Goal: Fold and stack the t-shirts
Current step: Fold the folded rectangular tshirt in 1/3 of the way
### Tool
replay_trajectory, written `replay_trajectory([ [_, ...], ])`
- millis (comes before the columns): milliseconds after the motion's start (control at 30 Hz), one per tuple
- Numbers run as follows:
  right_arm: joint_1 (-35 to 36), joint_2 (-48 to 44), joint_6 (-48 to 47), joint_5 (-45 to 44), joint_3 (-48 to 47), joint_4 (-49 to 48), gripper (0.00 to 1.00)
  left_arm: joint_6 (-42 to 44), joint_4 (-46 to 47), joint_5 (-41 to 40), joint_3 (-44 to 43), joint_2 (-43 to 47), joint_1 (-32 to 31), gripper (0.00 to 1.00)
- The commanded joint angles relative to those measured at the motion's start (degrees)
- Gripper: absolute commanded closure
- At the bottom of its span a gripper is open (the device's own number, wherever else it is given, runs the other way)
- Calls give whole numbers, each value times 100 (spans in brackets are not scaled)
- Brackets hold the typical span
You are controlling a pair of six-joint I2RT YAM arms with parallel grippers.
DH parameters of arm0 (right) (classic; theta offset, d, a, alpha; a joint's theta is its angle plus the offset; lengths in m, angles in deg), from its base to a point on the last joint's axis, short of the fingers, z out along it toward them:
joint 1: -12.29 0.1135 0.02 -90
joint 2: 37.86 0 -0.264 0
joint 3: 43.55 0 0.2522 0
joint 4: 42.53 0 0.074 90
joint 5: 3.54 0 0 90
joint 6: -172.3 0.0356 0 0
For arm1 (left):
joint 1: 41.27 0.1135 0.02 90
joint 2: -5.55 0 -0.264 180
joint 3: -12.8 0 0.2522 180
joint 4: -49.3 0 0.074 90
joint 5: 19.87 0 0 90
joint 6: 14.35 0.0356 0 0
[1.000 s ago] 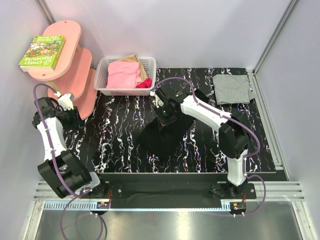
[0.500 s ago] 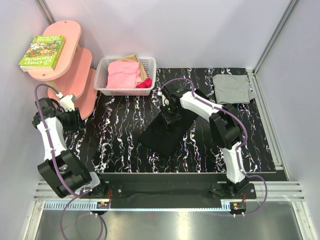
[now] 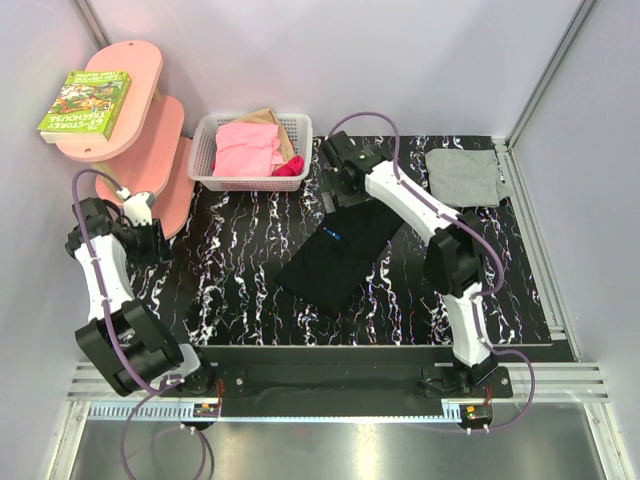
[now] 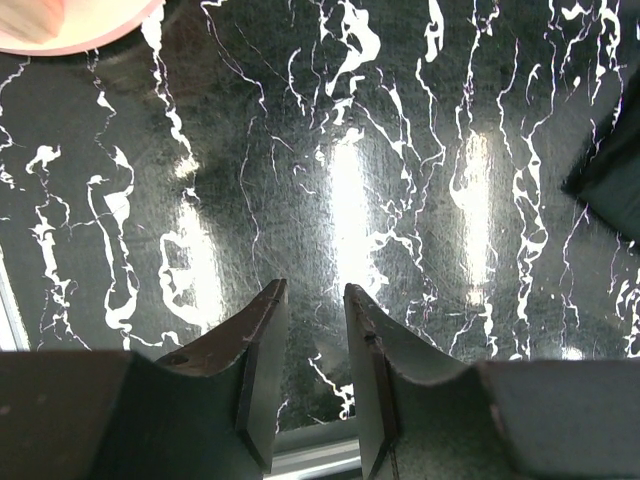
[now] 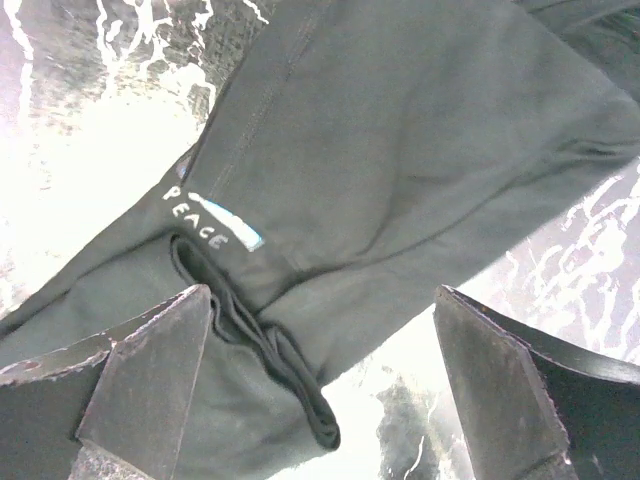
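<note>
While our right tool (image 5: 322, 300) hangs wide open with the black t-shirt (image 5: 400, 140) beneath it, our left tool (image 4: 316, 300) stands narrowly parted, empty, over the desk (image 4: 400, 180).

The right gripper (image 3: 337, 192) has let go of the black t-shirt (image 3: 335, 258) — its jaws, closed a second ago, now stand wide — and has drawn back from the frame's centre toward the upper middle. The shirt, then pinched up beneath it, now lies flat in a long diagonal, blue print (image 3: 333, 235) showing.
</note>
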Motion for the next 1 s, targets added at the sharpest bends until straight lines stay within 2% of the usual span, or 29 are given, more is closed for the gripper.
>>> replay_trajectory([
  [0, 83, -816, 345, 641, 108, 447, 0, 114, -22, 188, -5, 183, 25, 66],
  [100, 425, -1545, 512, 1707, 1355, -211, 0, 105, -31, 188, -14, 148, 25, 66],
  [200, 453, -2004, 871, 2683, 2733, -1096, 0, 79, -31, 171, -40, 131, 17, 66],
  [500, 40, -2111, 1697, 4927, 3722, -2584, 0, 87, -92, 101, -102, 157, 25, 66],
  [667, -241, -1980, 2156, 5386, 4425, -3244, 0, 131, -119, 65, -102, 148, 25, 65],
  [800, -443, -1349, 2191, 5482, 4934, -3630, 0, 140, -128, 56, -120, 113, 17, 65],
  [967, -523, -802, 2104, 5457, 5059, -3834, 0, 166, -154, 48, -120, 148, 17, 65],
])
